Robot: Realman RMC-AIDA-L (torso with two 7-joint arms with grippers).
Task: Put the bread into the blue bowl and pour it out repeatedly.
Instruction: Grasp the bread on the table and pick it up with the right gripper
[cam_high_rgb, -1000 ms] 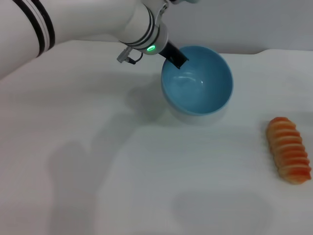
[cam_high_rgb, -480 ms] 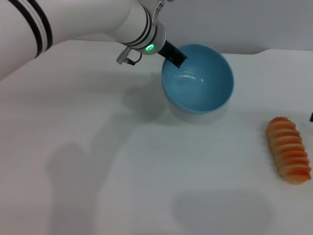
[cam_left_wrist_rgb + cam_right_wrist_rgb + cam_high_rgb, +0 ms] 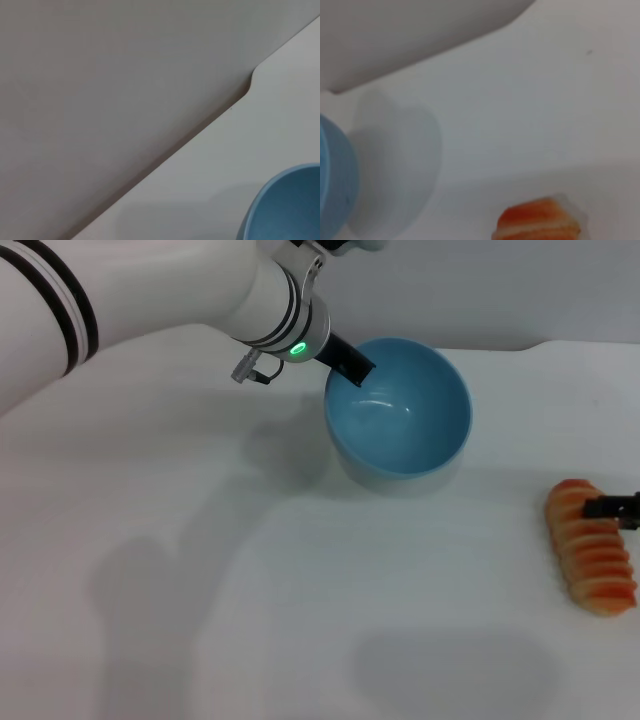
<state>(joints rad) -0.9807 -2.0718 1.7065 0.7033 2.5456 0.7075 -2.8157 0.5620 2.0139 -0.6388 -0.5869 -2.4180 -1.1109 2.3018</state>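
The blue bowl stands at the back middle of the white table, with nothing inside it. My left gripper is shut on its rear-left rim, one dark finger reaching inside the bowl. At the right edge lies the bread, orange-brown with pale stripes. A dark part of my right gripper reaches in from the right edge over the loaf's far end. The bowl's rim appears in the left wrist view. Bowl edge and an end of the bread show in the right wrist view.
Behind the table rises a plain grey wall. The table's back edge has a notch at the rear right. My left arm crosses the upper left of the scene.
My right gripper has come into the head view from the right and now sits over the bread's far end. The left gripper and bowl shifted slightly to the left.
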